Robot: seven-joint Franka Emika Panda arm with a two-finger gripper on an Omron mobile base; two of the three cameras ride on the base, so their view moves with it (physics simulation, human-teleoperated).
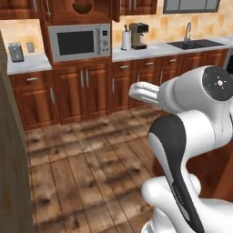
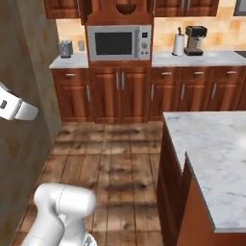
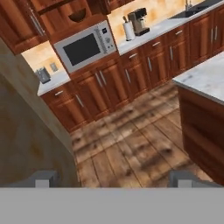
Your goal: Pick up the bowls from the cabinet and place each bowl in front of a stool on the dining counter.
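Observation:
A dark brown wooden bowl (image 1: 82,7) (image 2: 126,7) (image 3: 78,16) sits in the open niche of the reddish-brown cabinet (image 1: 81,13), above the microwave. The beige-olive bowl and the stools are out of view. My gripper (image 3: 114,180) is open with its two tips far apart and nothing between them. It hangs high over the wooden floor, far from the niche and facing it. The marble top of the dining counter (image 2: 214,149) (image 3: 205,76) lies to my right.
A microwave (image 1: 79,42) is set into the cabinetry under the niche. A toaster (image 1: 16,52), a paper towel roll (image 1: 126,40), a coffee machine (image 1: 139,35) and a sink (image 1: 195,44) stand along the back worktop. A tall brown wall (image 2: 24,96) rises on the left. Wooden floor (image 2: 115,163) lies between.

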